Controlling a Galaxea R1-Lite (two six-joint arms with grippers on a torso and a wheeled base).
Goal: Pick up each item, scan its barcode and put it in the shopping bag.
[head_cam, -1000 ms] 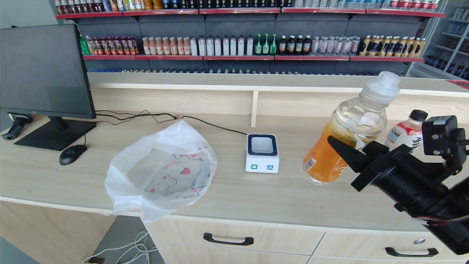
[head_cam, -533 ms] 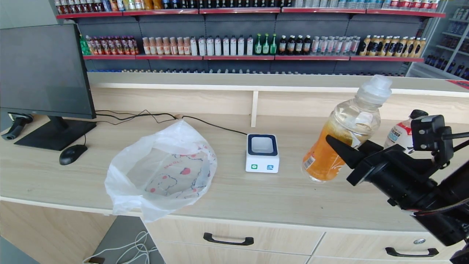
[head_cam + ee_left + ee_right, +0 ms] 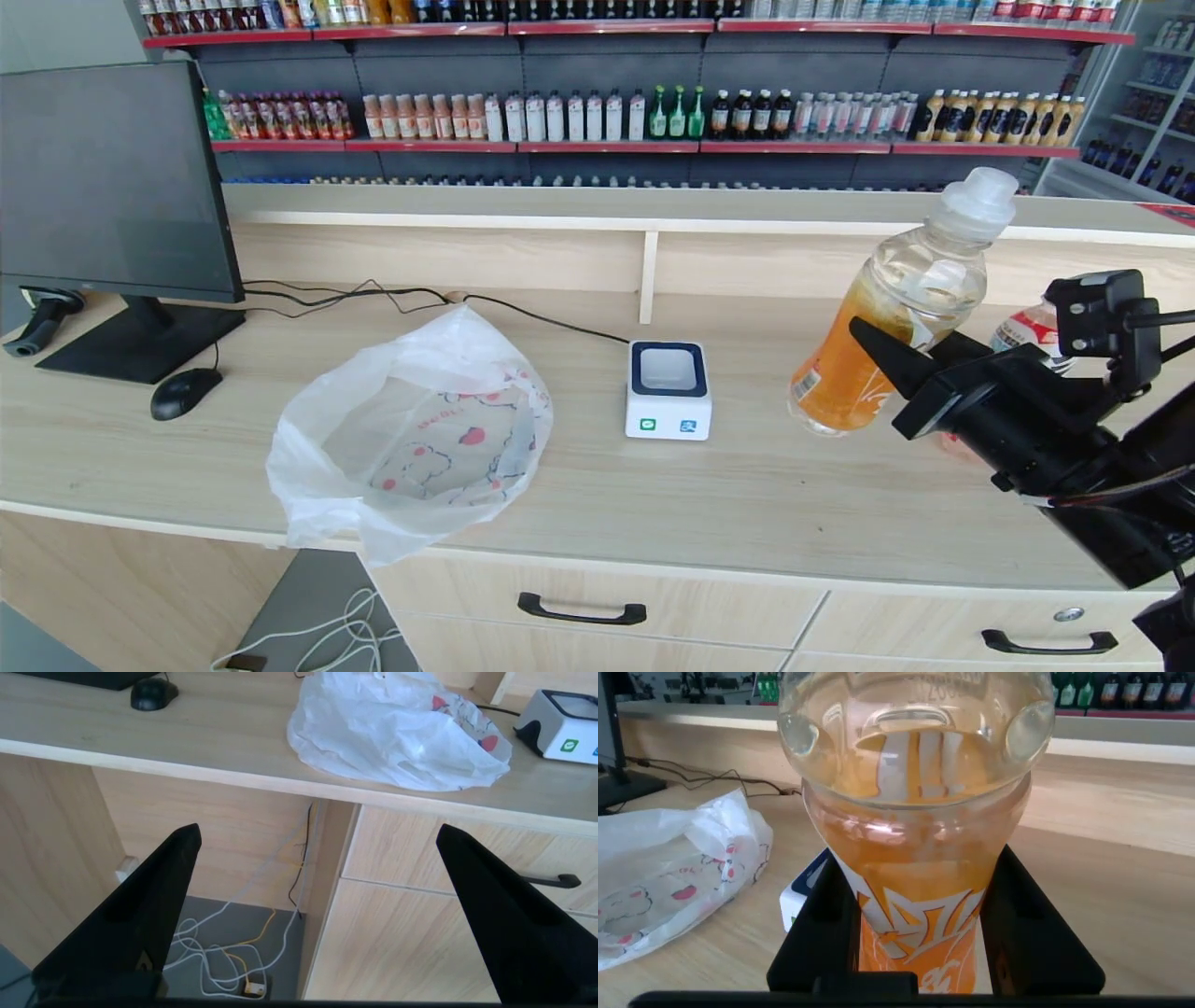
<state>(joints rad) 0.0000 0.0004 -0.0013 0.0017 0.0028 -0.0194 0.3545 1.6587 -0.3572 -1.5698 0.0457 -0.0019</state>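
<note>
The right tool [image 3: 892, 341], clenched on a tilted clear plastic orange-drink bottle [image 3: 920, 280], risks slippage as the liquid sloshes.

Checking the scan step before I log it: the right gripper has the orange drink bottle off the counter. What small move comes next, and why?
Probably carry the orange drink bottle left until its barcode sits over the scanner. The right gripper holds the bottle tilted and raised to the right of the scanner, with the barcode low on its side, not yet above it.
</note>
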